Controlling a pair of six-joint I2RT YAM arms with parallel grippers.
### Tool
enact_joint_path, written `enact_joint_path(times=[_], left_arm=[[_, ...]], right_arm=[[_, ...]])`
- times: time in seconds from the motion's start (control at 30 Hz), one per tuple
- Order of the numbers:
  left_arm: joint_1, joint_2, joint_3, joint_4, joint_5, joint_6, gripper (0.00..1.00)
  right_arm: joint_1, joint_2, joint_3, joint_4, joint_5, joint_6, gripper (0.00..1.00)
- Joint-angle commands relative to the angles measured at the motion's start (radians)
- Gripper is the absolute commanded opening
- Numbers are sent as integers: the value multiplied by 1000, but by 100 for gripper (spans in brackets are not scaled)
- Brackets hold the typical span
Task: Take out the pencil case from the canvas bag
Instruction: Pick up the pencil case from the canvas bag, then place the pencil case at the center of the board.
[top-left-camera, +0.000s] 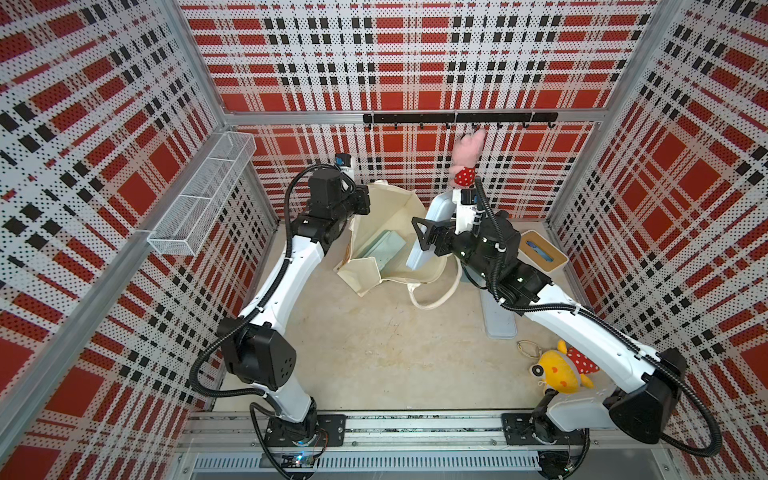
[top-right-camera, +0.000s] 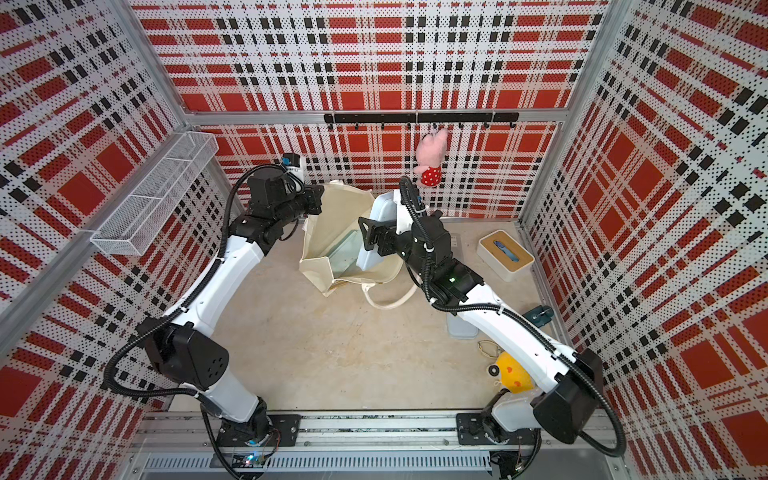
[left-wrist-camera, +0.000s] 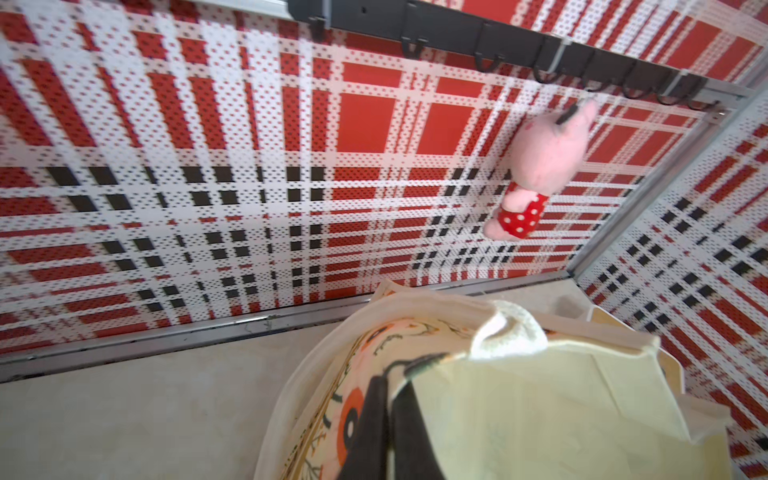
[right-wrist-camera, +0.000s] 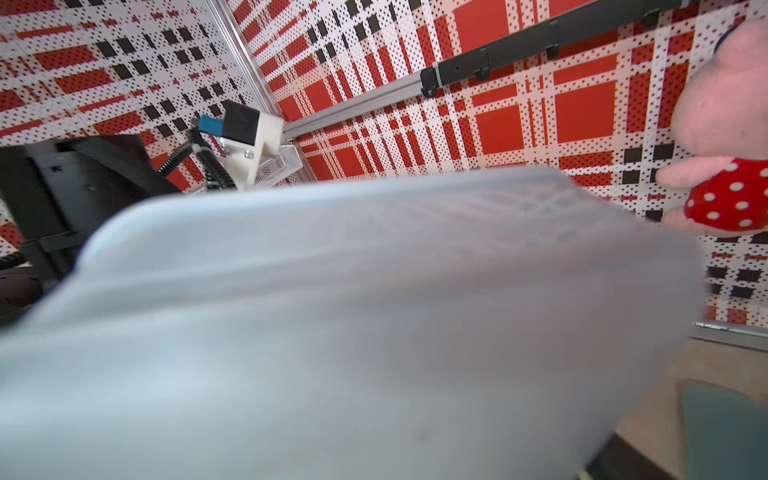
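The cream canvas bag (top-left-camera: 374, 274) (top-right-camera: 320, 270) stands open at the back of the table. My left gripper (top-left-camera: 365, 205) (top-right-camera: 318, 199) (left-wrist-camera: 390, 386) is shut on its upper rim, beside the orange print (left-wrist-camera: 349, 419). The pencil case (top-left-camera: 434, 212) (top-right-camera: 382, 216) is pale blue and translucent. It hangs tilted over the bag's mouth, gripped across its width by my right gripper (top-left-camera: 432, 241) (top-right-camera: 379, 243). It fills the right wrist view (right-wrist-camera: 332, 311) and hides the fingers there. A greenish flat thing (top-left-camera: 382, 249) lies inside the bag.
A white box with a wooden lid (top-left-camera: 540, 249) sits at the back right. A pale flat case (top-left-camera: 498, 324) lies under my right arm. A yellow plush (top-left-camera: 557, 370) lies at the front right. A pink plush (top-left-camera: 467, 158) hangs from the hook rail (top-left-camera: 415, 118). A wire basket (top-left-camera: 203, 195) is on the left wall.
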Motion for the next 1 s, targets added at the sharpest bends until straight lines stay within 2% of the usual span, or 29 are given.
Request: enact_joint_path(times=[0.0,0.27,0.37,0.6,0.77,0.97], left_arm=[[55,-72,6,71,-69,-29,0],[129,-113,-17,87,-96,-39,0],[151,-116,-17,92,-91,-44,0],[166,-128,-35,114,-69,-56,0],[171,-138,-63,127,-61,-63,0],[177,-153,-92,143,-51,-69,0]], right_arm=[[-1,-53,-2,-40,43,-75,62],[-3,-34,75,-324,263,-118,60],[-10,5,112,-439,322,-77,59],[-77,159,217,-685,233,50,58],[-82,308,304,-847,202,88,58],[-82,422,352,-938,166,122,59]])
